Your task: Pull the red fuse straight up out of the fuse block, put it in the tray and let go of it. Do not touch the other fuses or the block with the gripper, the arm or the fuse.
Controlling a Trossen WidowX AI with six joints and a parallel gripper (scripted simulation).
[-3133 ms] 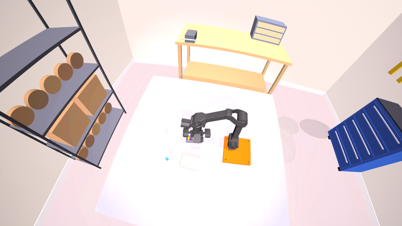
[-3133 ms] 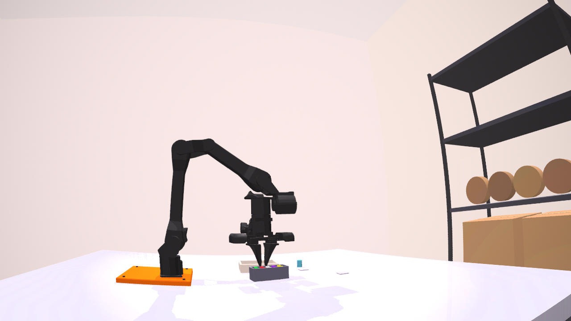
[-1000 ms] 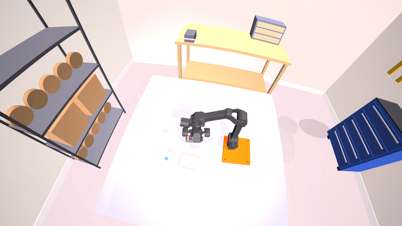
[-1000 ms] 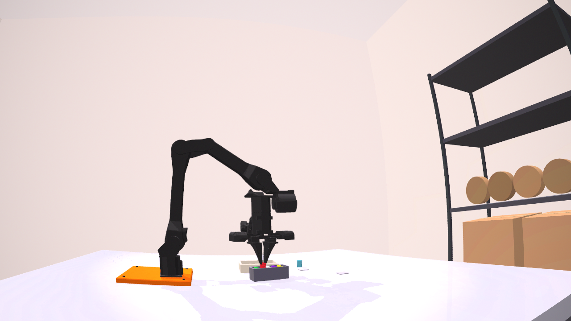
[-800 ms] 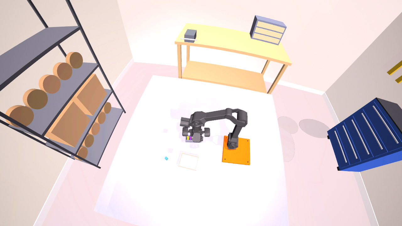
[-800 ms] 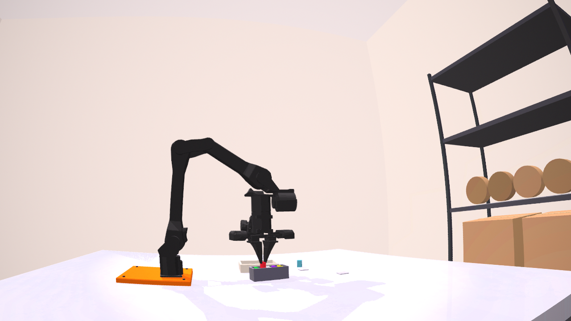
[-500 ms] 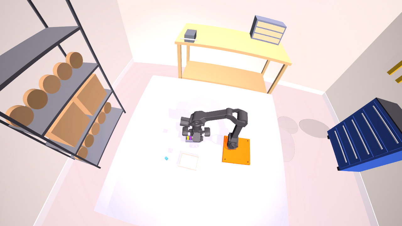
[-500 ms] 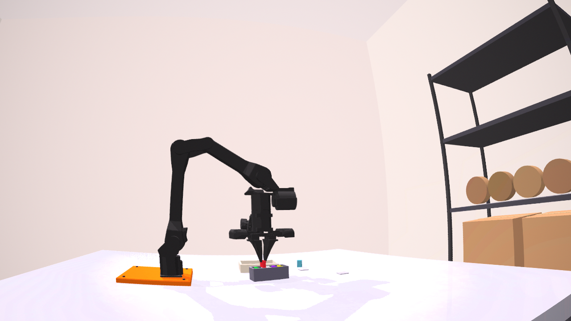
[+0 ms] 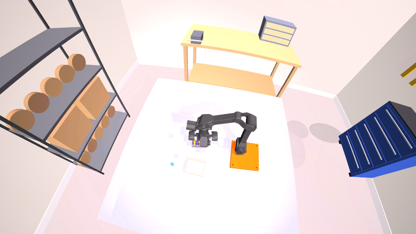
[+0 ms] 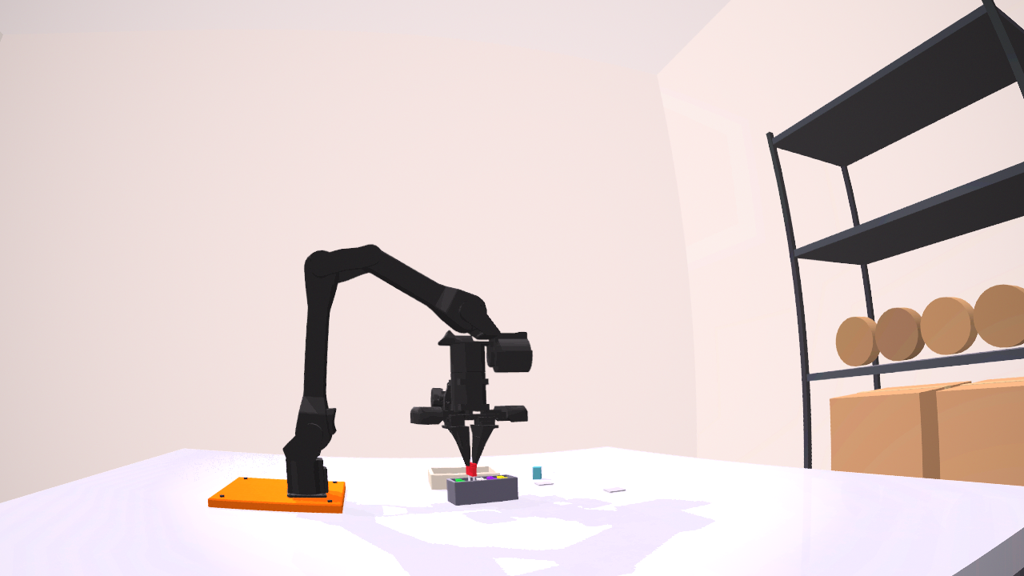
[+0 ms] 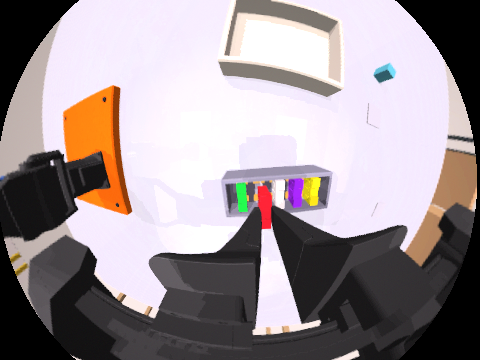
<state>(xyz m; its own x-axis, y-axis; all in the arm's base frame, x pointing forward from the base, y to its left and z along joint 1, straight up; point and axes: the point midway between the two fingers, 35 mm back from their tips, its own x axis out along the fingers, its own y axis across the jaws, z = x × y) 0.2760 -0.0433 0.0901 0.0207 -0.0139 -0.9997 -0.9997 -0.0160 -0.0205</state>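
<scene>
My gripper (image 10: 471, 462) (image 11: 264, 211) is shut on the red fuse (image 10: 471, 470) (image 11: 265, 205). It points straight down over the fuse block (image 10: 482, 492) (image 11: 277, 172). The red fuse stands well above the other fuses, and its prongs show just over the block's top in the exterior view. Whether the prong tips are fully clear of the block I cannot tell. A green fuse (image 11: 242, 197) is on one side of it, and a white fuse (image 11: 280, 194), a purple fuse (image 11: 296, 192) and a yellow fuse (image 11: 312, 191) on the other. The empty tray (image 9: 184, 166) (image 10: 438, 478) (image 11: 280, 75) stands apart from the block.
A small blue block (image 9: 172, 163) (image 10: 537, 473) (image 11: 384, 73) lies beyond the tray's side. Thin pale squares (image 9: 176, 155) (image 10: 614, 490) lie flat on the table. The arm's orange base plate (image 9: 251, 157) (image 10: 243, 494) (image 11: 90, 140) is on the other side of the block.
</scene>
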